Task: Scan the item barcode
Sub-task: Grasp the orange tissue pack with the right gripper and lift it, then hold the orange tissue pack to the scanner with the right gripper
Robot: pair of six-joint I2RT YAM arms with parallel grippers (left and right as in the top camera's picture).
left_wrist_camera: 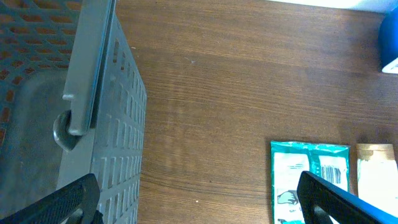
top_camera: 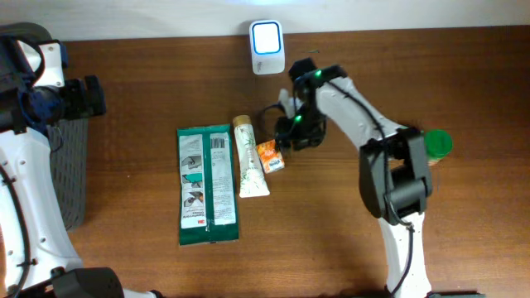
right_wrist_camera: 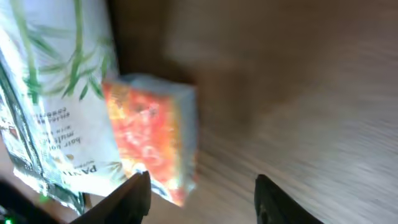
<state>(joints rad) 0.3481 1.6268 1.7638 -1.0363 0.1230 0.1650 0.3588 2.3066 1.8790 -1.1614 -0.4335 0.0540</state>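
A small orange packet point(top_camera: 271, 156) point(right_wrist_camera: 155, 137) lies flat on the wooden table beside a white tube point(top_camera: 250, 157) point(right_wrist_camera: 56, 93). My right gripper point(top_camera: 290, 136) point(right_wrist_camera: 202, 199) hovers just right of the packet, open, with the packet's edge and bare table between its fingers. The packet's edge is near the left fingertip point(right_wrist_camera: 137, 193). The white scanner point(top_camera: 267, 47) with a lit blue face stands at the table's back edge. A green pack point(top_camera: 207, 184) point(left_wrist_camera: 308, 180) shows a barcode point(top_camera: 219, 142). My left gripper point(top_camera: 83, 95) point(left_wrist_camera: 199, 205) is open over the far left of the table.
A grey mesh basket point(top_camera: 70, 165) point(left_wrist_camera: 37, 93) sits at the left edge, under the left arm. A green-capped bottle point(top_camera: 437, 143) stands at the right, behind the right arm's base.
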